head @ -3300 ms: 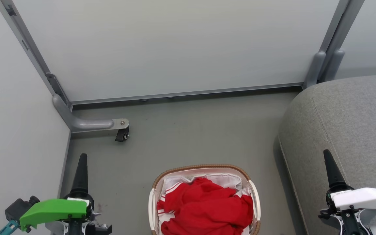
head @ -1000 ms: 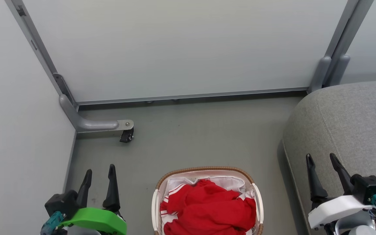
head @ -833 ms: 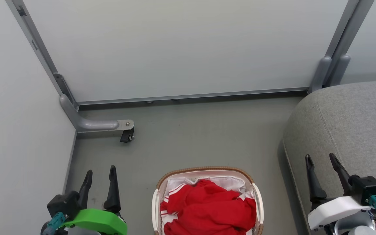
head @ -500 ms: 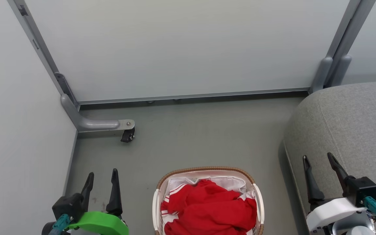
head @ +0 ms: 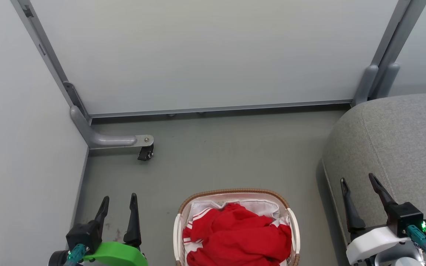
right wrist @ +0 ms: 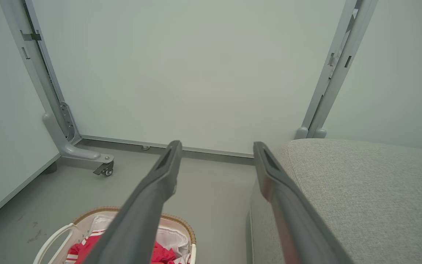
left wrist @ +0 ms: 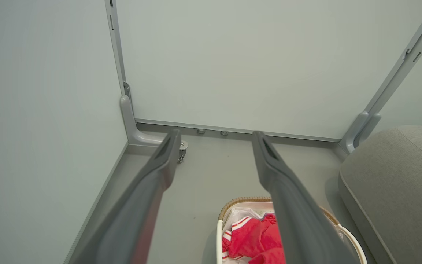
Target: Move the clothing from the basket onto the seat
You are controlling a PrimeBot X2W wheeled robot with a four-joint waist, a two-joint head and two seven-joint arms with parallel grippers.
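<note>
Bright red clothing [head: 237, 236] with white stripe trim lies heaped in the small oval basket [head: 231, 192] on the floor at bottom centre of the head view. The grey seat [head: 405, 140] rises to its right. My left gripper [head: 119, 200] hangs open left of the basket, nothing between its fingers. Over the seat's left edge, right of the basket, my right gripper [head: 357, 180] is open and empty. From the left wrist, the clothing [left wrist: 258, 242], basket [left wrist: 240, 201] and seat [left wrist: 390, 179] lie below the open left gripper [left wrist: 214, 137]. The right wrist view has the basket [right wrist: 97, 212], clothing [right wrist: 82, 251], seat [right wrist: 361, 183] and open right gripper [right wrist: 214, 146].
Pale partition panels [head: 198, 51] wall in the grey floor [head: 227, 155] at the back and left. A grey metal foot with a black caster [head: 145, 152] juts from the left corner. A grey post [head: 377, 79] stands by the seat's back corner.
Both grippers turned from edge-on to showing two spread fingers. The camera drifted slightly. Basket and clothing have not moved.
</note>
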